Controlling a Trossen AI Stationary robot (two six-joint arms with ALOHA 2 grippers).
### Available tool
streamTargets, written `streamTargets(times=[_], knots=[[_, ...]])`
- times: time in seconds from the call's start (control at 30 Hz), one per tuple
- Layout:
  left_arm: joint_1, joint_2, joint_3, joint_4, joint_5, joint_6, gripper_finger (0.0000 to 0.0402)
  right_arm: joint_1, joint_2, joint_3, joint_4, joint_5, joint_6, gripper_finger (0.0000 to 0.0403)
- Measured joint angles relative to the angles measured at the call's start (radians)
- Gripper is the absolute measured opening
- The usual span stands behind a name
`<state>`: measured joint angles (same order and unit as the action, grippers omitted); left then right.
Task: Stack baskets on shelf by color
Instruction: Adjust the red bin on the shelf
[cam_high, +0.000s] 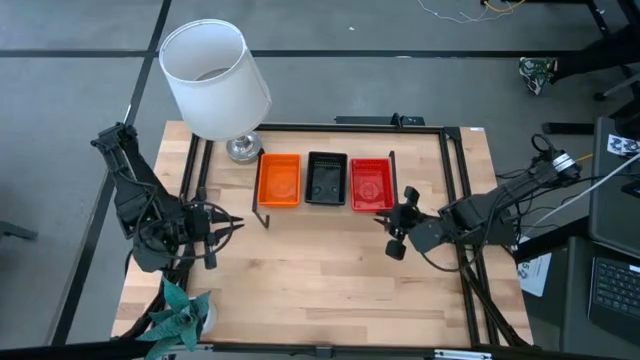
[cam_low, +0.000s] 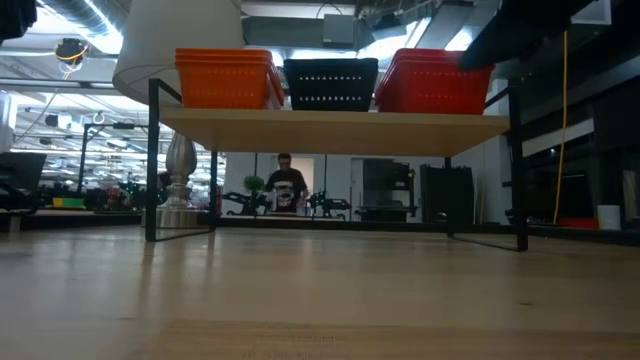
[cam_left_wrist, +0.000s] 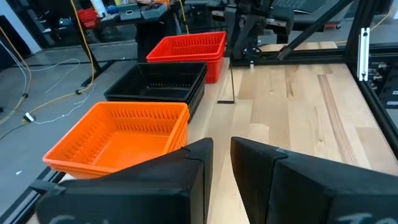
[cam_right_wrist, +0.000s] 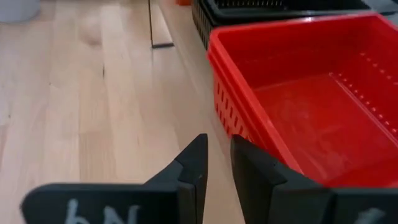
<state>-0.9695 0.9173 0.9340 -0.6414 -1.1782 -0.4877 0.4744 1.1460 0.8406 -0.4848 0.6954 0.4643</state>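
Three basket stacks on the shelf (cam_low: 330, 132).
Orange baskets (cam_high: 279, 180), black baskets (cam_high: 326, 178), red baskets (cam_high: 371, 184) side by side; left pincer (cam_high: 232, 226) and right pincer (cam_high: 385, 216) both narrow, holding nothing.

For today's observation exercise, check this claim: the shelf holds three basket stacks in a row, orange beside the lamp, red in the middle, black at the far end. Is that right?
Not quite. The shelf does hold three stacks in a row with the orange baskets beside the lamp, but the black baskets sit in the middle and the red baskets at the far end. The high view shows it.
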Motion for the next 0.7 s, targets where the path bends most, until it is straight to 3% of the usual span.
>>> streamTargets(times=[0.57,0.7], knots=[[0.000,0.000,0.000,0.000,0.001,-0.003,0.0050,-0.053,0.004,0.000,0.079,0.013,-0.063,0.0072],[0.000,0.000,0.000,0.000,0.001,-0.003,0.0050,-0.048,0.004,0.031,0.124,-0.064,-0.138,0.0072]])
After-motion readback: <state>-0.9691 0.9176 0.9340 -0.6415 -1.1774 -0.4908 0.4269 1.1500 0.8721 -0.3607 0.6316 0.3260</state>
